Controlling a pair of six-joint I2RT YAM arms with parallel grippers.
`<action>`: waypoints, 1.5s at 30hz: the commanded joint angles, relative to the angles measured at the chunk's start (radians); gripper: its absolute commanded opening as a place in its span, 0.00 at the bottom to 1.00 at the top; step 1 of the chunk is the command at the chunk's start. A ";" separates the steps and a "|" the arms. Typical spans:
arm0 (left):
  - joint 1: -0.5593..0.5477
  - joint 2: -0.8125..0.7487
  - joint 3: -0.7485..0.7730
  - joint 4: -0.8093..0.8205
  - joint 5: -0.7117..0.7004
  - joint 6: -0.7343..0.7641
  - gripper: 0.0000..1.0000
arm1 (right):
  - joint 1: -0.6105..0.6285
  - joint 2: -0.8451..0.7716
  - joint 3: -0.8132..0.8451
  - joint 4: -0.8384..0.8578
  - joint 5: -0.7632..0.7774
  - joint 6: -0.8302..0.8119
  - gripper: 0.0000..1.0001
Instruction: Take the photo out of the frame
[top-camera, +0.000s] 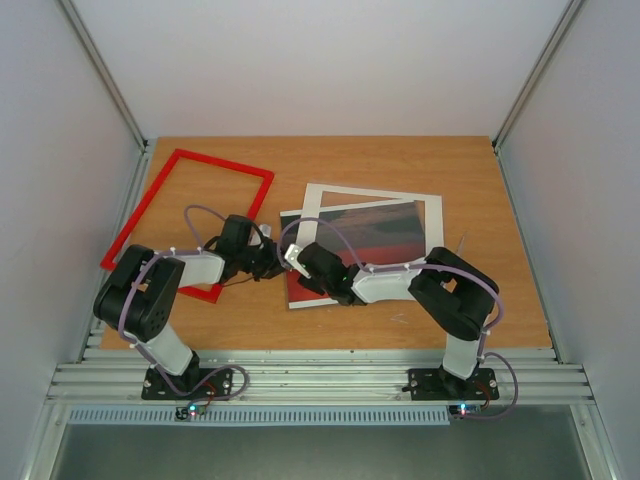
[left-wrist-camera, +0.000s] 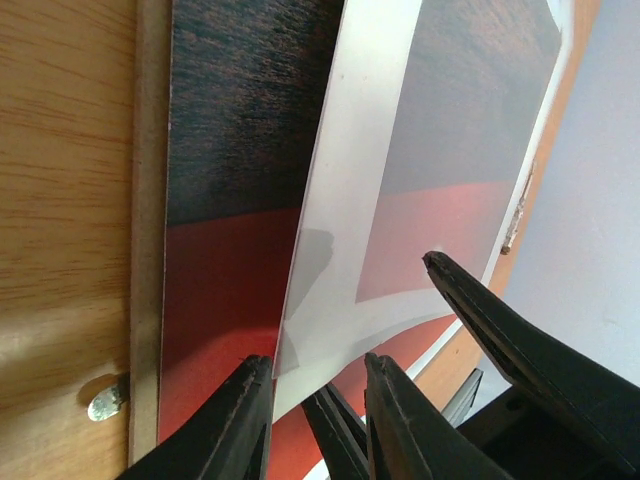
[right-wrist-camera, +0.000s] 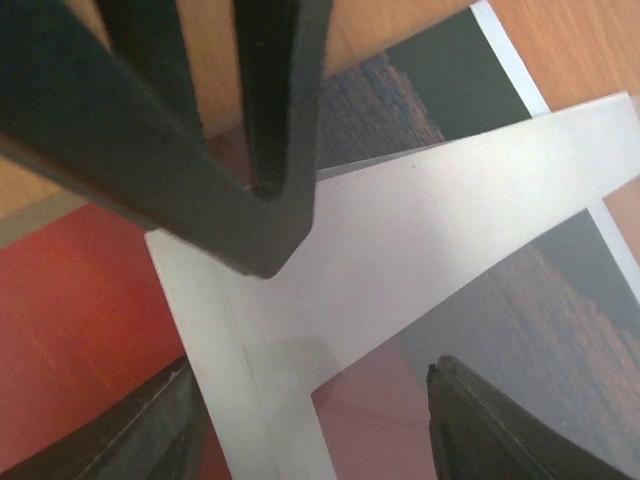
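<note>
Wooden table (top-camera: 400, 320) spans the booth, and on its left side we see the frame (top-camera: 225, 163) lying flat and empty, apart from the photo (top-camera: 300, 290). The photo rests on a brown backing board (left-wrist-camera: 148, 200) near the middle, partly under a white mat (top-camera: 370, 192) laid askew over it. The right gripper (right-wrist-camera: 310, 370) straddles the mat's left corner, fingers spread wide. The left gripper (left-wrist-camera: 318, 365) meets that same corner. Its fingers (left-wrist-camera: 245, 420) sit close either side of the raised edge, though we cannot tell whether they pinch it.
</note>
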 joint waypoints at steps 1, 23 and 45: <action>-0.009 0.002 -0.013 0.061 0.019 -0.009 0.27 | 0.013 0.022 0.014 0.053 0.057 -0.037 0.55; -0.036 -0.354 -0.159 -0.178 -0.124 -0.053 0.65 | 0.044 -0.039 -0.033 0.078 0.110 -0.044 0.19; -0.206 -0.403 -0.262 -0.105 -0.217 -0.213 0.66 | 0.044 -0.128 -0.093 0.014 0.081 0.054 0.30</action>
